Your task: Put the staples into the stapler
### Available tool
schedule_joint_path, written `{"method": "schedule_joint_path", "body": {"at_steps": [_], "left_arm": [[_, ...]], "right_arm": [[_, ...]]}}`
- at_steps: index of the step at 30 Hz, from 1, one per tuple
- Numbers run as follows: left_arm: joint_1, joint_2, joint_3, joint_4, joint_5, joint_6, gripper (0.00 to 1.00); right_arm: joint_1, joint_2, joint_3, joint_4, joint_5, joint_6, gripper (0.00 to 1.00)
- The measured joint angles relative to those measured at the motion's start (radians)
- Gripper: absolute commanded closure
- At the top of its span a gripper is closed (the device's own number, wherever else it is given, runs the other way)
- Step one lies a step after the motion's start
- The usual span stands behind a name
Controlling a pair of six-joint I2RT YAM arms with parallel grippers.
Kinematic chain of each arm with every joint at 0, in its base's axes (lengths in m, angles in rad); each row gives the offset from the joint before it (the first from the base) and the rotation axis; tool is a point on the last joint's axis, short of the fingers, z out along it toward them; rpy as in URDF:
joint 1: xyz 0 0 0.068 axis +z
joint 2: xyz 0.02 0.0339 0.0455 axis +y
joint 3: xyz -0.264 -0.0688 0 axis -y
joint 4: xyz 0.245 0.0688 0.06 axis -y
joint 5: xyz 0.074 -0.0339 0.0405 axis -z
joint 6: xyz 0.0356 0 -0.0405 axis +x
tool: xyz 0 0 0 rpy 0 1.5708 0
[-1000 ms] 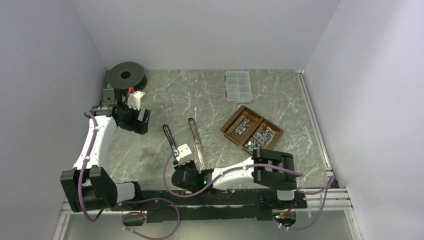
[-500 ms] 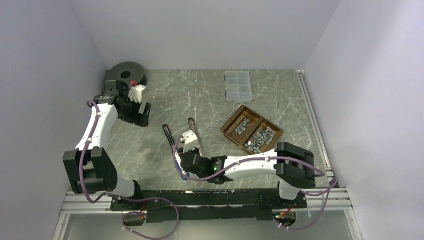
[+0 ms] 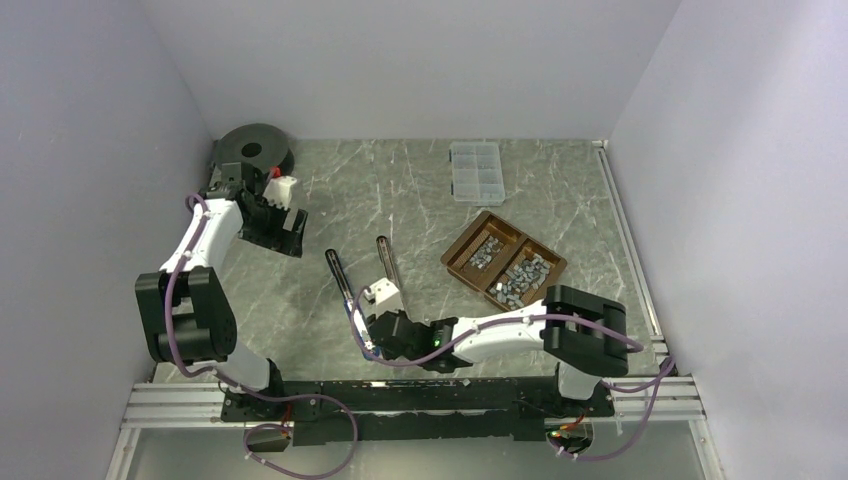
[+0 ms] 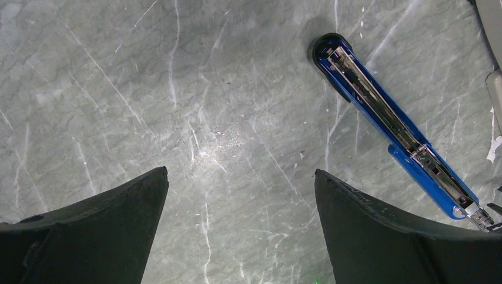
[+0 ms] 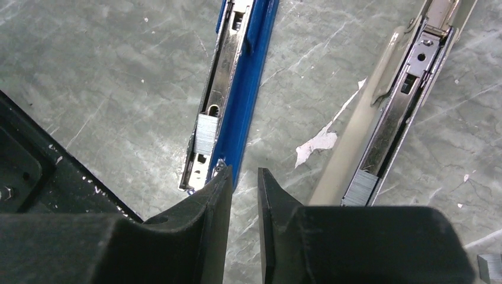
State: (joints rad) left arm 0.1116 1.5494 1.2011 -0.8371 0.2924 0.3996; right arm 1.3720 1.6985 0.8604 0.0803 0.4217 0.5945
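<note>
The blue stapler [image 5: 253, 65] lies flipped open on the counter [image 5: 106, 77]. In the right wrist view its long side runs up and down and leans a bit to the right at the top. A short shiny staple strip [image 5: 207, 135] sits in its metal rail near the lower end, lined up with the rail. Just beside it lies a cream stapler [image 5: 408, 89], open too and tilted the same way. A second strip [image 5: 360, 190] sits low in its rail, partly hidden by a dark finger. The tops of both staplers are cut off by the picture edge.

The right end effector [image 5: 244, 174] is right at the blue stapler's lower end. Its fingers are almost pressed together, with a thin gap and nothing seen in it. The left end effector [image 4: 240, 177] is spread wide over bare counter and is pinching nothing.

From above, both staplers look like thin dark sticks pointing away from the arms. The cream one's near end is hidden under the right arm. More staples [image 3: 505, 268] lie heaped in a brown tray [image 3: 449, 262] to the right, too small to tell one from another.
</note>
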Motion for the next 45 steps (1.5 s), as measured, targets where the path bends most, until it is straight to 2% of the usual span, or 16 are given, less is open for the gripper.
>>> {"method": "schedule_joint_path", "body": {"at_steps": [5,26,33,41,45], "left_arm": [[0.0,0.002,0.0,0.002,0.007,0.008,0.01],[-0.011,0.023,-0.002,0.022,0.01,0.029,0.01],[-0.013,0.03,-0.004,0.026,0.01,0.031,0.01],[-0.013,0.03,-0.006,0.03,0.01,0.032,0.01],[-0.013,0.03,-0.008,0.032,0.01,0.032,0.01]], "right_arm": [[-0.028,-0.002,-0.003,0.005,-0.014,-0.001,0.63],[-0.049,-0.011,0.019,0.053,-0.083,-0.035,0.63],[-0.051,0.042,0.047,0.06,-0.091,-0.038,0.66],[-0.061,0.045,0.051,0.063,-0.092,-0.037,0.76],[-0.062,0.052,0.057,0.065,-0.095,-0.038,0.76]]}}
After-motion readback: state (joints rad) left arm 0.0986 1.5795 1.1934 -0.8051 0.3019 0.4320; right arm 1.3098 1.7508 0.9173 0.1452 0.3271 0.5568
